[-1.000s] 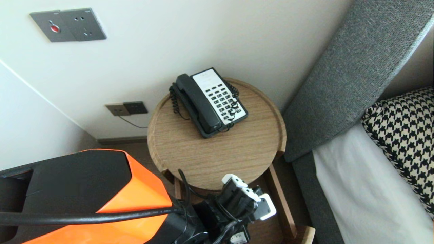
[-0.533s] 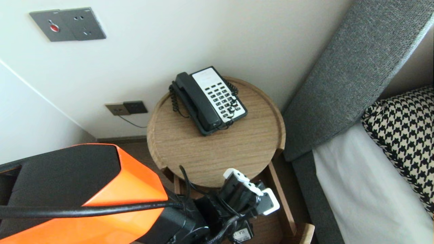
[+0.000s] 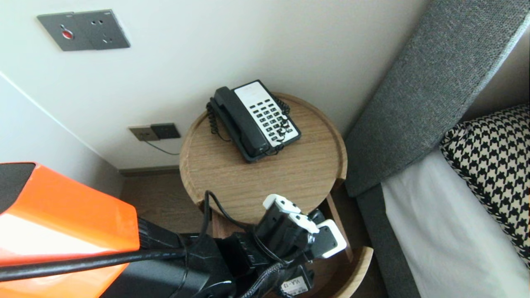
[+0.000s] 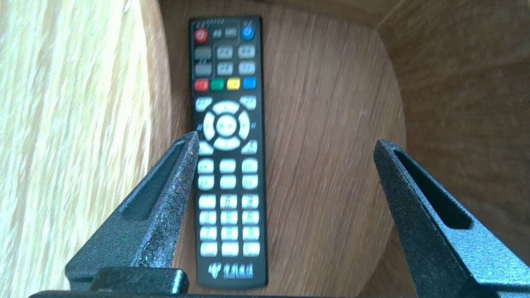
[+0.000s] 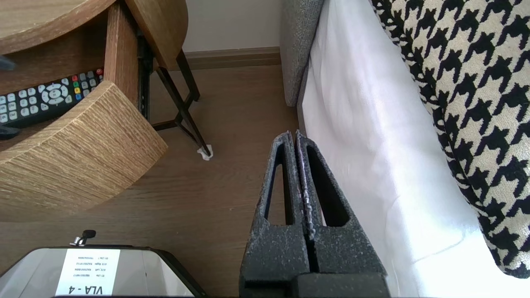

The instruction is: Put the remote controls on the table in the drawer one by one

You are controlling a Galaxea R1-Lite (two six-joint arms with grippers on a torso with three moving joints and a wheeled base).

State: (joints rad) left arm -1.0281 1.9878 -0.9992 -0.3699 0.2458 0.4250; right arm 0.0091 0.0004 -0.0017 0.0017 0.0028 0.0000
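Bedside table [image 3: 290,178] bears 1 telephone [image 3: 254,120]; left gripper [image 4: 285,138] gapes above remote [image 4: 227,153] in drawer [image 4: 331,186].

I read "VLA - 4" in large print on the white label [image 5: 87,271] fixed to the grey cover [image 5: 140,271]; its smaller lines are illegible. A small tag [image 3: 295,285] on the black housing beside the near cable bundle [image 3: 265,277] begins "VLA"; the rest is unclear. Print on the remote [image 4: 227,153] and the telephone [image 3: 256,120] keys cannot be read.
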